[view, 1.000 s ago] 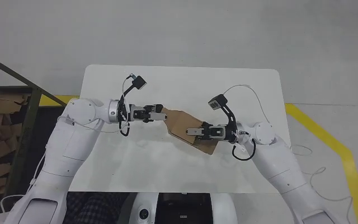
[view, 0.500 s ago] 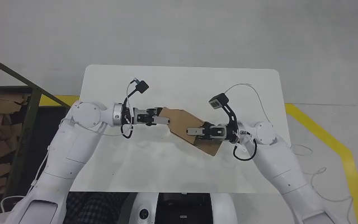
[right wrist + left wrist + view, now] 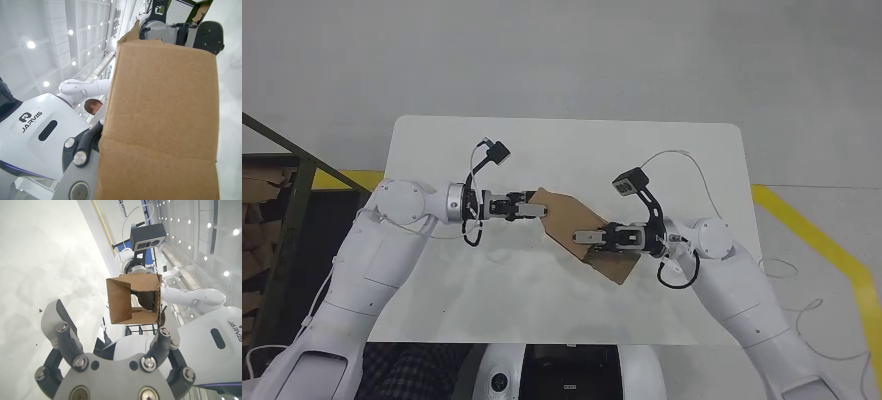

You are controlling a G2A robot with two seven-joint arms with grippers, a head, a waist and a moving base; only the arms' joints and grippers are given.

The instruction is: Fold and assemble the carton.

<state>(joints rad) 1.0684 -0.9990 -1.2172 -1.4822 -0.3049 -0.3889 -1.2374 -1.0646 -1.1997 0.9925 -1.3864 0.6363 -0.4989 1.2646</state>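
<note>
The brown carton (image 3: 575, 222) hangs well above the middle of the white table (image 3: 442, 290), opened into a square tube. In the left wrist view the carton (image 3: 117, 302) shows end on and hollow, with a dark finger of the other arm inside it. My left gripper (image 3: 540, 209) is at the carton's left end, open. One finger (image 3: 161, 317) touches the tube's edge and the other finger (image 3: 58, 313) stands well clear. My right gripper (image 3: 588, 238) is shut on the carton's near right wall. That brown wall (image 3: 162, 113) hides most of the gripper.
A dark rack with cardboard pieces (image 3: 262, 200) stands off the table's left side. A yellow floor line (image 3: 812, 230) runs to the right of the table. The table has free room in front of and behind the carton.
My left gripper has edged right, closer to the carton's left end. The carton and the right arm have barely shifted.
</note>
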